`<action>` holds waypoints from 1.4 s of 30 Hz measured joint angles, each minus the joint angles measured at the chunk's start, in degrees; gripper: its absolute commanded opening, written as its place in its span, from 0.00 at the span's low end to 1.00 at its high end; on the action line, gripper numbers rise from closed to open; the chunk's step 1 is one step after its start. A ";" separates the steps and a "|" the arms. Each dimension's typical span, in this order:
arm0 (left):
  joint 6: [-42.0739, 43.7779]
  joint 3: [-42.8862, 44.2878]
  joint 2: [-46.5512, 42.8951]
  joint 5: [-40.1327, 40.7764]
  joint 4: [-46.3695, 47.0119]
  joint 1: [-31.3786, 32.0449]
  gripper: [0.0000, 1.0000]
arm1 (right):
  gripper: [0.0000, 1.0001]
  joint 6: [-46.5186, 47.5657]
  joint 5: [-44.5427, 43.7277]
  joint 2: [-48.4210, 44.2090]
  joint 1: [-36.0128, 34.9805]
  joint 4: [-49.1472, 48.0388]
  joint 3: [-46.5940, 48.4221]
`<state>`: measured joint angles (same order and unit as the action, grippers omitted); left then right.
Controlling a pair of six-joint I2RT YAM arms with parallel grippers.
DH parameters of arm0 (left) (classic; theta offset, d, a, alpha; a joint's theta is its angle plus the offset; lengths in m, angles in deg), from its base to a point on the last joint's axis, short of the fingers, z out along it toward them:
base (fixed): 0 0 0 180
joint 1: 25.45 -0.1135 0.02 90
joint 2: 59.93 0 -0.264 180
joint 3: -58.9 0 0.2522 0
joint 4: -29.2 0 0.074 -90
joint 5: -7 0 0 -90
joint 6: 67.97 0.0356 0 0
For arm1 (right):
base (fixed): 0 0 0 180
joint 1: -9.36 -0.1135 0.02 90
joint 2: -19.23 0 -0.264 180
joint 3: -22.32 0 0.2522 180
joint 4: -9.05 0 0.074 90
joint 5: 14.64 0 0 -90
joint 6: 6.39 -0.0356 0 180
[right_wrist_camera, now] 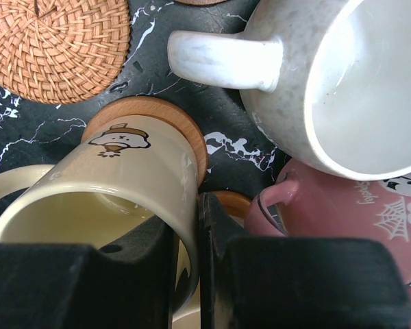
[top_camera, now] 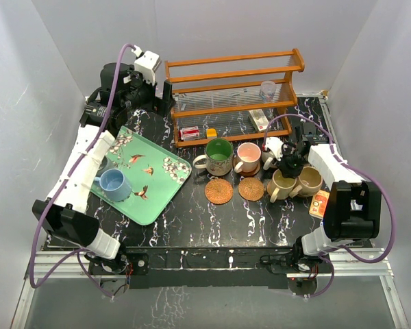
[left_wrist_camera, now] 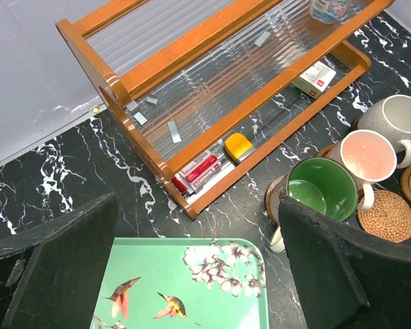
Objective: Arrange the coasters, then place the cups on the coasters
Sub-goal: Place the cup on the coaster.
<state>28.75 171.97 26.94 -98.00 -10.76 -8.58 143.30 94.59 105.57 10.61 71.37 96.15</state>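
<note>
Rose-pink mug just beside cream mug

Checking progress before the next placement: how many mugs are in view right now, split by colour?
light blue mug: 2
green mug: 1
pink mug: 2
white speckled mug: 1
cream mug: 1
tan mug: 1
Total: 8 mugs
</note>
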 measured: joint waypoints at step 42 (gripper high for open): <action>-0.39 -2.43 -1.86 -1.99 0.50 -1.03 0.99 | 0.31 -2.93 0.17 -1.14 0.02 -2.10 -1.77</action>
<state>28.36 169.54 25.08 -99.99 -10.26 -9.61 140.37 94.76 104.44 10.64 69.27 94.38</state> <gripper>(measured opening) 0.985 0.277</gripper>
